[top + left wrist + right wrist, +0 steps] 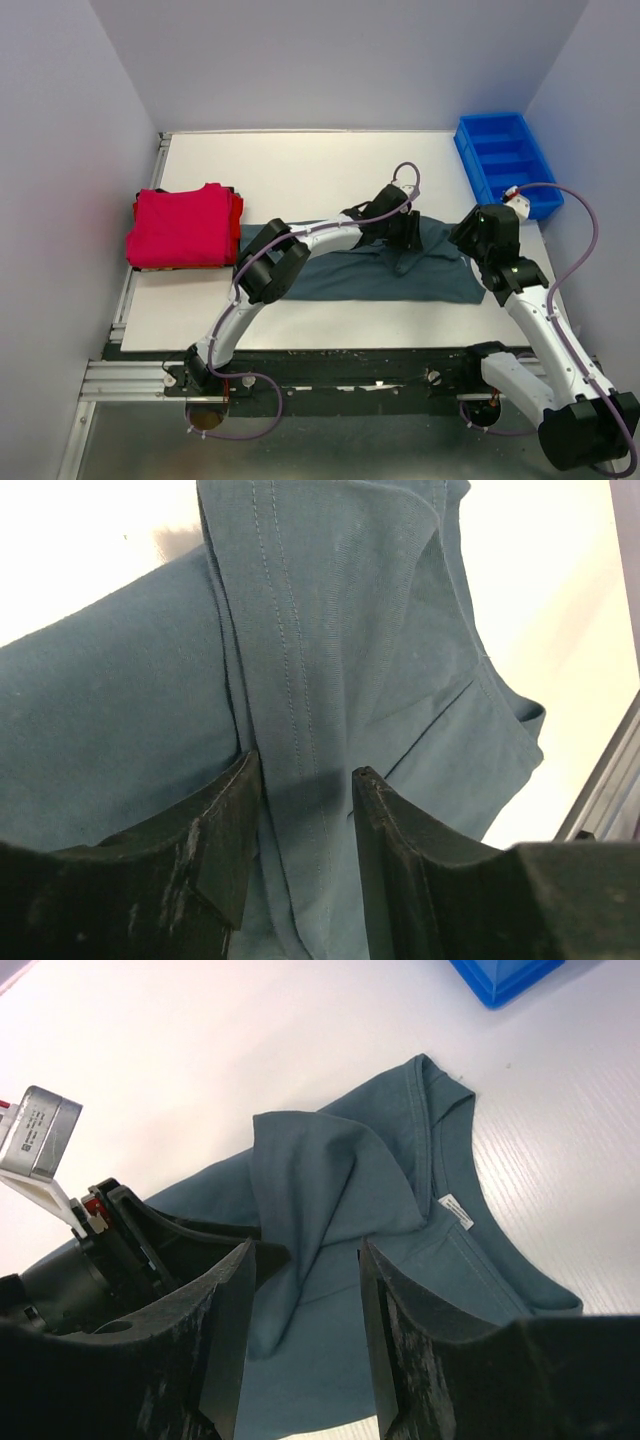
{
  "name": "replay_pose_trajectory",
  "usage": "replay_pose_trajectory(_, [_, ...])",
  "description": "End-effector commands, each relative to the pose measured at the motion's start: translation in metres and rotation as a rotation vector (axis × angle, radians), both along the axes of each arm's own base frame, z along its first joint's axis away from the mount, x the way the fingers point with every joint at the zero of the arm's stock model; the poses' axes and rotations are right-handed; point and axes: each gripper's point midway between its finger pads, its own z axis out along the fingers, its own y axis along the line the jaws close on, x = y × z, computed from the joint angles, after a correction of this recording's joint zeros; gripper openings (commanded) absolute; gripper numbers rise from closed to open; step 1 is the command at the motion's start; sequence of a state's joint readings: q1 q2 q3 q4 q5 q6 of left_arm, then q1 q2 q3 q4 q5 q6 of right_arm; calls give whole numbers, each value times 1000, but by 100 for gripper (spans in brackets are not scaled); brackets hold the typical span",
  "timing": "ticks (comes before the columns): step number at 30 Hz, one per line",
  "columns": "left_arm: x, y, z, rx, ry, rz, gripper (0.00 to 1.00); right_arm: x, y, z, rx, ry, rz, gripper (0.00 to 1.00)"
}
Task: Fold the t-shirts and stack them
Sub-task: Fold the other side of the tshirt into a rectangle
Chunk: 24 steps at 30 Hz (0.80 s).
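Note:
A dark grey-teal t-shirt [360, 278] lies partly folded across the middle of the white table. My left gripper [408, 238] hovers low over its upper edge. In the left wrist view it [303, 765] is open, and a stitched, hemmed fold of the shirt [320, 630] runs between the fingers. My right gripper [470, 240] is at the shirt's right end near the collar. In the right wrist view it [305, 1250] is open above a raised flap of the shirt [310, 1170] and grips nothing. Folded red t-shirts [183, 228] sit stacked at the table's left edge.
A blue plastic bin [505, 160] stands at the back right corner, and its corner shows in the right wrist view [510, 975]. Grey walls close in three sides. A metal rail [130, 290] runs along the table's left edge.

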State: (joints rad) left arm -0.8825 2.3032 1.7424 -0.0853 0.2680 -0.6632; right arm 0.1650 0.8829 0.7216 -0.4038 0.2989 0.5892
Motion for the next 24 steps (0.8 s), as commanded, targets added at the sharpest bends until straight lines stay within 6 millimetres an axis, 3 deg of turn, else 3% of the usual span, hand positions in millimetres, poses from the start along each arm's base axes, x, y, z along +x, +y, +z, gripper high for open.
replay_pose_trajectory(1, [-3, -9, 8, -71, 37, -24, 52, 3, -1, 0, 1, -18, 9, 53])
replay_pose_trajectory(3, [-2, -9, 11, -76, 26, -24, 48, 3, -1, -1, 4, -15, 12, 53])
replay_pose_trajectory(7, [-6, -8, 25, -129, -16, -38, 22, 2, -3, -1, 3, -18, 6, 53])
replay_pose_trajectory(9, [-9, -6, 39, -165, -58, -39, 18, 2, -3, -3, 3, -12, 8, 53])
replay_pose_trajectory(11, [-20, -5, 48, -187, -81, -93, 0, 2, -4, -2, 5, -12, 6, 53])
replay_pose_trajectory(18, [-55, 12, 69, -175, -189, -185, 0, 2, -8, -12, 15, 22, -12, 52])
replay_pose_trajectory(24, [-87, 14, 65, -85, -264, -297, 0, 7, -6, -30, 49, 96, 8, 52])
